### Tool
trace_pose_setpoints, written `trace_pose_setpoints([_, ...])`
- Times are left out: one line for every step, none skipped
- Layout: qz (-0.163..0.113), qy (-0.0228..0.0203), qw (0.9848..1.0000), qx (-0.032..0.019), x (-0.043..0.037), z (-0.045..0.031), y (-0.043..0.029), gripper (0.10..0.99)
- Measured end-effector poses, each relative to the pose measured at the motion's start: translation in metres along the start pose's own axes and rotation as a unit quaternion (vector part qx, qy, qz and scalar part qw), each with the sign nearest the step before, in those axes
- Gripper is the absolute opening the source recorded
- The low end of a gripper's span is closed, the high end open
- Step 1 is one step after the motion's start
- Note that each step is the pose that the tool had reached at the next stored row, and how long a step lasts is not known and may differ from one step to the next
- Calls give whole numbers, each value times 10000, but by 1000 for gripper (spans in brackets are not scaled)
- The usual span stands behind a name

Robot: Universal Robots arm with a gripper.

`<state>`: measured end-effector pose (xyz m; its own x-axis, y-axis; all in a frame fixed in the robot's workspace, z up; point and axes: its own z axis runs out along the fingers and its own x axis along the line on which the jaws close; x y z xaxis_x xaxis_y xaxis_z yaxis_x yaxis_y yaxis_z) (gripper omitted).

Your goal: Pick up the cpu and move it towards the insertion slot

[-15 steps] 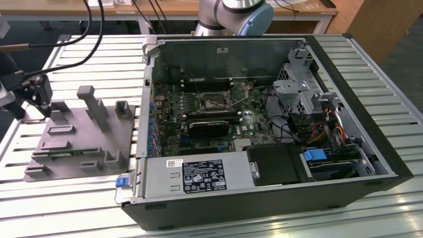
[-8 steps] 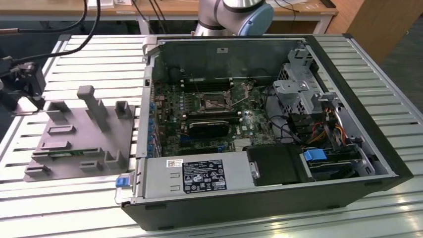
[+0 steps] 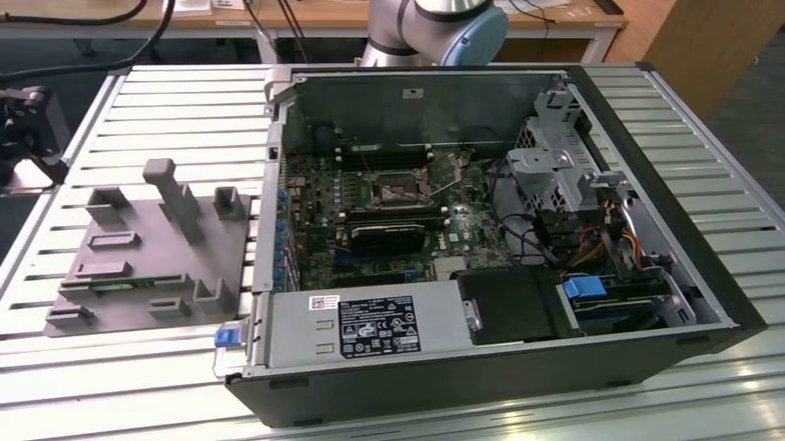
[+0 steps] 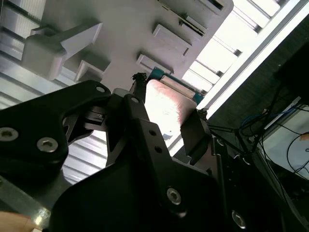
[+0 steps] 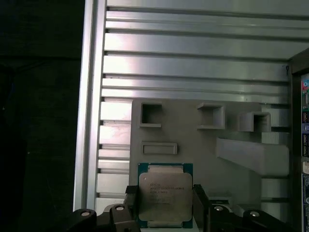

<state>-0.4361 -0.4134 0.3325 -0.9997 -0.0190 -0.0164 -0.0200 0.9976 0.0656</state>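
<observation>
Cpu (image 5: 165, 195) clamped by the end effector (image 5: 164, 192), one edge cut off from view.

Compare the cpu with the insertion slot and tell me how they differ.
The cpu has a bright silver top with a green rim; the insertion slot is dark inside a thin silver frame. The cpu is held in the gripper over the grey tray; the insertion slot lies inside the open computer case. Both are square.

Grey arm, black gripper.
The arm (image 3: 390, 35) is silver-grey tube with a pale blue joint cap (image 3: 472, 26); the gripper (image 4: 169, 96) is matte black, of angular bolted links (image 4: 145, 133) studded with round silver screws (image 4: 47, 143).
</observation>
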Motion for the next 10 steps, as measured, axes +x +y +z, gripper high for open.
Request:
trace_pose_setpoints([0,0,10000,-1,-1,-42,3,537])
trace_pose_setpoints([0,0,10000,-2,-1,-80,5,537])
trace_pose_setpoints([0,0,10000,-2,-2,-119,8,537])
trace_pose_setpoints([0,0,10000,-3,-2,-160,11,537])
trace_pose_setpoints([0,0,10000,-3,-3,-199,13,537])
trace_pose_setpoints([0,0,10000,-4,-4,-240,16,537])
trace_pose_setpoints([0,0,10000,-4,-4,-280,18,537])
trace_pose_setpoints([0,1,10000,-4,-5,-326,21,537])
trace_pose_setpoints([0,0,10000,-5,-6,-363,24,537])
trace_pose_setpoints([0,0,10000,-5,-6,-407,27,537])
